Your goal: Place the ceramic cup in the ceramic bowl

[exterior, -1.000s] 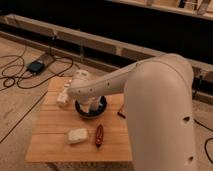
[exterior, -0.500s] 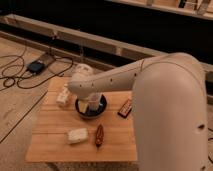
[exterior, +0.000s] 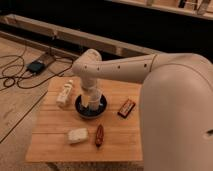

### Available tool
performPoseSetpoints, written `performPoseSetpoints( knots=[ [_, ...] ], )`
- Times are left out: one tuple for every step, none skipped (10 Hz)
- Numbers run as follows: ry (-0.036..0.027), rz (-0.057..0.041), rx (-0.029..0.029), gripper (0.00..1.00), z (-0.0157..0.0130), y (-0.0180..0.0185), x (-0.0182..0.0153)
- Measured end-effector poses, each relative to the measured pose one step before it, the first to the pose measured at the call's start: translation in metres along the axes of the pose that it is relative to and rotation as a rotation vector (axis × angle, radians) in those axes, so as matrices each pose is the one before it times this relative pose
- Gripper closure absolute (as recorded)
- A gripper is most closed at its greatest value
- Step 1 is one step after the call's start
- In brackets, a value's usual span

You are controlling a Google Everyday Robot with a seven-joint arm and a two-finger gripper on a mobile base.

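The dark blue-black ceramic bowl (exterior: 91, 109) stands in the middle of the wooden table (exterior: 115, 132). A small white cup (exterior: 90, 101) shows upright inside the bowl's rim. My gripper (exterior: 92, 95) comes straight down from the white arm and sits right at the cup, over the bowl's middle. The gripper and the cup blend together, so I cannot tell whether the cup is held or rests on the bowl's bottom.
A cream bottle (exterior: 65, 93) lies left of the bowl. A pale block (exterior: 78, 135) and a reddish-brown oblong object (exterior: 99, 135) lie at the front. A dark red packet (exterior: 126, 107) lies to the right. Cables and a black box (exterior: 37, 65) are on the floor at left.
The arm has swung and lifted away from the table's right side, uncovering the dark red packet. The gripper has stayed over the bowl with the cup.
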Motion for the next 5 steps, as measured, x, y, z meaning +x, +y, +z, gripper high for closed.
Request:
performPoseSetpoints(
  knots=[
    [0.02806, 0.02449, -0.03929, 0.2, -0.00379, -0.00715, 0.0046],
    [0.01153, 0.02814, -0.0296, 0.2, -0.00418, -0.0074, 0.0004],
    [0.00617, 0.01641, -0.01334, 0.2, -0.00248, -0.00465, 0.00099],
    [0.00345, 0.01079, -0.01034, 0.2, -0.00242, -0.00271, 0.00017],
    [0.00055, -0.00023, -0.00021, 0.2, 0.00001, 0.00012, -0.00015]
  ],
)
